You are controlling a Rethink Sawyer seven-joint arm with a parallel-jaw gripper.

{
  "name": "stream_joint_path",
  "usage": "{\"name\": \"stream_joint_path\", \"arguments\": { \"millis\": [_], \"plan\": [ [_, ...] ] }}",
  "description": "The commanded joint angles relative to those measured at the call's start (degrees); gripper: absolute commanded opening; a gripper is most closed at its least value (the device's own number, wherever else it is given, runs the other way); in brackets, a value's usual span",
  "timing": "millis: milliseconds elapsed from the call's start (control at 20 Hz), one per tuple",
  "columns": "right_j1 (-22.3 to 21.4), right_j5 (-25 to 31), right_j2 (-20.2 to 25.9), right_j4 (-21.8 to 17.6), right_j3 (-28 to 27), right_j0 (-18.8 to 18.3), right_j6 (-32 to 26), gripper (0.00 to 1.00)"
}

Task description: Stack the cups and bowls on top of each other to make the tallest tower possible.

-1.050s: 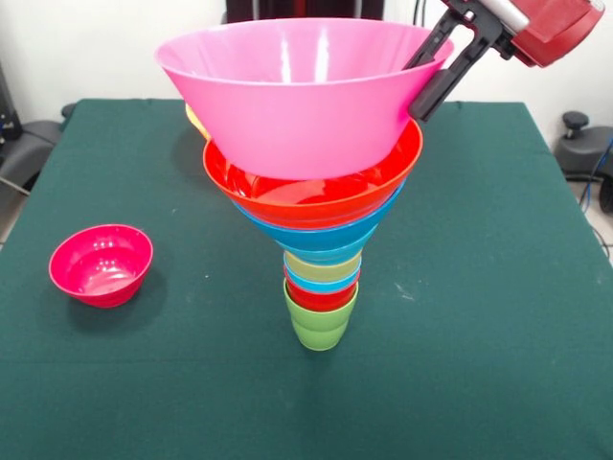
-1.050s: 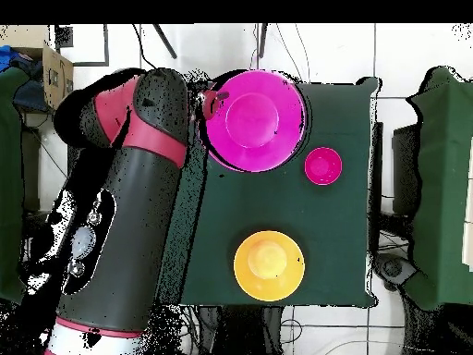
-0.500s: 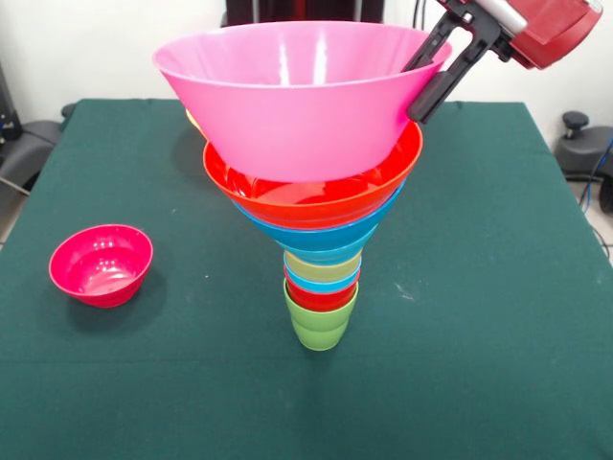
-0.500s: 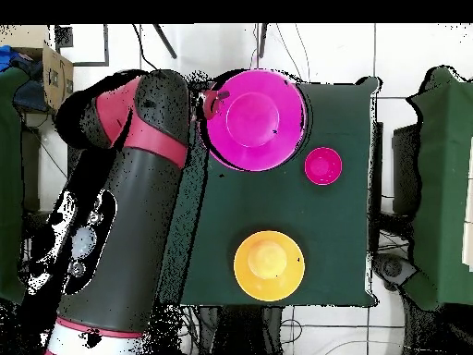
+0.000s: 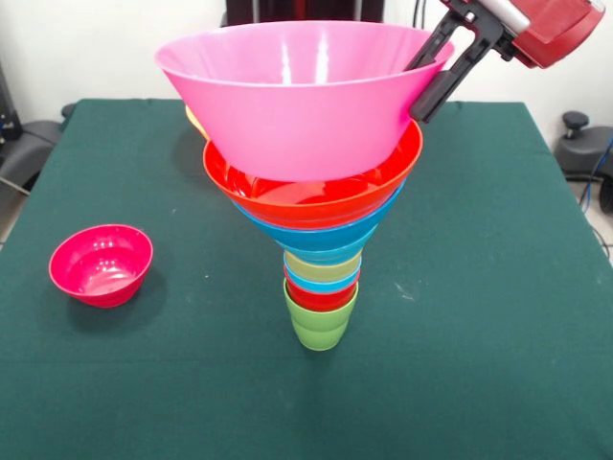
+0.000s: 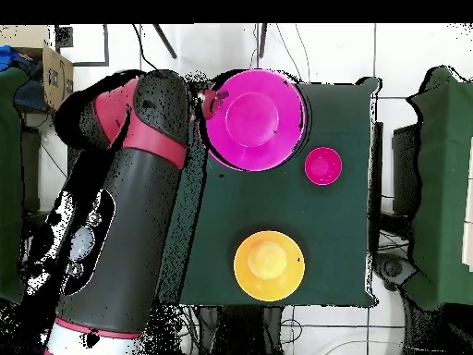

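The tower stands mid-table on a lime green cup (image 5: 321, 324), with red, light blue and yellow cups nested above it. A blue bowl (image 5: 326, 237) and the red-orange bowl (image 5: 316, 198) widen it upward. The large pink bowl (image 5: 297, 105) (image 6: 254, 118) sits on top, slightly tilted. My gripper (image 5: 420, 96) (image 6: 214, 98) reaches in from the upper right and straddles the pink bowl's rim, one finger inside and one outside, shut on it.
A small magenta bowl (image 5: 101, 264) (image 6: 323, 165) sits alone at the left of the green table (image 5: 498, 287). The large yellow-orange bowl (image 6: 268, 265) lies behind the tower, showing only as a sliver (image 5: 194, 120) in the front view.
The pink bowl and gripper wobbled a few pixels sideways and came back. Nothing else moved.
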Motion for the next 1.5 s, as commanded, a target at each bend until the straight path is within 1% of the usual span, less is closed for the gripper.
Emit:
{"name": "stream_joint_path", "arguments": {
  "millis": [50,450,1500],
  "plan": [
    [1.1,-1.0,3.2,-2.3,4.8,0.9,5.3,0.0],
    [0.9,-1.3,3.7,-2.0,5.2,0.7,5.1,0.0],
    [0.9,-2.1,3.8,-1.5,5.9,1.1,6.6,0.0]
  ]
}}
